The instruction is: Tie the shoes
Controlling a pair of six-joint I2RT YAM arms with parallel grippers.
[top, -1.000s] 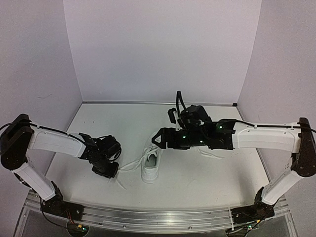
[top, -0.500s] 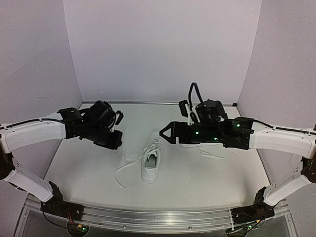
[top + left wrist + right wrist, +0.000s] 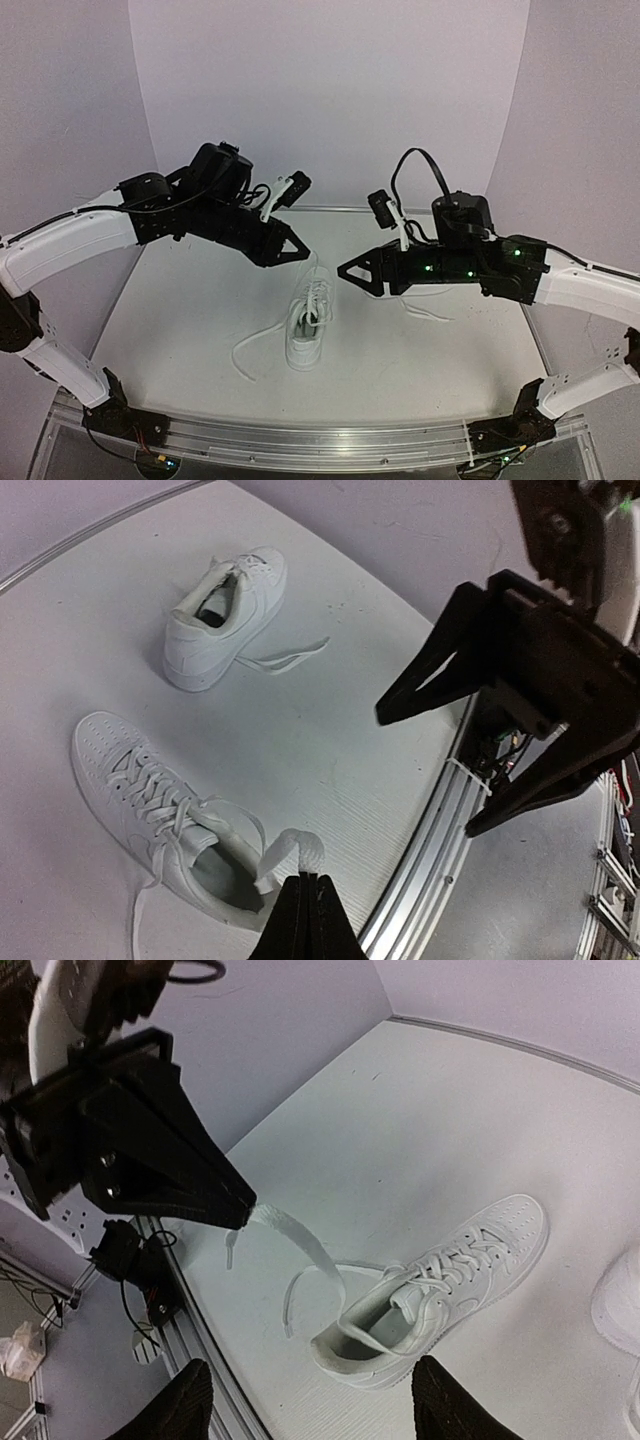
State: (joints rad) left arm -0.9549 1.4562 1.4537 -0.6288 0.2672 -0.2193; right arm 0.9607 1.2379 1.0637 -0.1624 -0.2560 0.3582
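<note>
Left hand [image 3: 298, 251] was closed on the lace [image 3: 300, 1242] of the near shoe [image 3: 305, 338] on the table [image 3: 190, 310]; right hand [image 3: 345, 271] hovered wide open, empty. The lace appeared soft and slippery, best pinched near its end.

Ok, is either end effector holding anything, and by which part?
The left end effector pinches a lace of the near shoe, apparently near its free end. The right end effector is open and empty.
</note>
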